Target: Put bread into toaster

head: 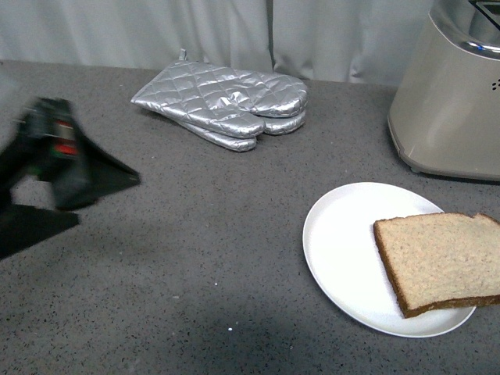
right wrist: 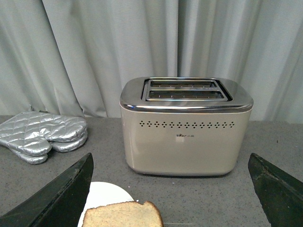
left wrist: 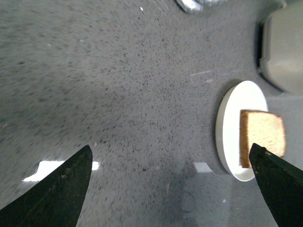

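The grey countertop (head: 195, 258) carries everything. On it the toaster (right wrist: 184, 125) is the biggest item (beige body, chrome top), upright, with both slots showing empty. The silver oven mitts (head: 223, 101) lie stacked well off to one side of the toaster, at about its depth before the curtain. The white plate (head: 344, 234) sits near the toaster, just in front of it, apart from its base. The bread (head: 437, 262) lies flat on that plate, one edge overhanging the rim.

The left gripper (left wrist: 169, 147) has its fingers spread wide with nothing between them. It hangs over bare counter, farther from the toaster than the plate is. The right gripper (right wrist: 170, 156) is likewise spread and empty, facing the toaster's long side from well short of the plate.

By my reading the task is at its very start: nothing is grasped and nothing loaded. Picking up the slice, carrying it over the toaster and dropping it into a slot all remain.

Only the right wrist view shows the slots and the whole toaster; the front view cuts off the toaster's far part and a corner of the bread. The front view shows no right arm, and the left one there is blurred. The left wrist view also shows plate and slice from overhead (the overhang is plainest here).
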Controlling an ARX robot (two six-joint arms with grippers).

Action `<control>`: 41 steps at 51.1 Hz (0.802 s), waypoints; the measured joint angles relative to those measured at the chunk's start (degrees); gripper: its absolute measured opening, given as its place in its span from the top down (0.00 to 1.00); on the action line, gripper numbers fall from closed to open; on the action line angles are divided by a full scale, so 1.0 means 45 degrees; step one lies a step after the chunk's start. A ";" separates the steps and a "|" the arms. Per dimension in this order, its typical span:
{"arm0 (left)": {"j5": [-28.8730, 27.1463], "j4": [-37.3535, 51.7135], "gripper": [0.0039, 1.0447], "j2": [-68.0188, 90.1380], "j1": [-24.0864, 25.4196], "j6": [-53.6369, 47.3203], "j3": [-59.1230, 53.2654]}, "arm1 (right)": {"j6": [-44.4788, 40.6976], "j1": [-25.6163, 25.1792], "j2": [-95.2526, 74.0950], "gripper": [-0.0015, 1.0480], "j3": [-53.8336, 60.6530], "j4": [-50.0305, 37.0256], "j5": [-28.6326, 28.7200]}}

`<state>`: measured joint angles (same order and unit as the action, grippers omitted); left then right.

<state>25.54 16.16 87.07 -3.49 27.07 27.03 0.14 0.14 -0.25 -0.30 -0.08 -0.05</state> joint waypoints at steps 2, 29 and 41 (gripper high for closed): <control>0.0670 -0.0631 0.06 -0.1413 0.1010 0.0063 -0.0588 | 0.0000 0.0000 0.0000 0.09 0.0000 0.0000 -0.0005; -0.2803 -0.3172 0.97 -1.8865 0.3895 -0.5799 -0.5780 | 0.0000 0.0000 0.0000 0.09 0.0000 0.0010 0.0010; -0.5440 -0.3580 0.97 -1.9297 0.1020 -0.5926 -0.5775 | 0.0000 0.0000 0.0000 0.09 0.0000 0.0010 -0.0015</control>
<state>1.06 0.05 0.23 1.10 0.40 1.04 0.14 0.14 -0.25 -0.30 -0.03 -0.12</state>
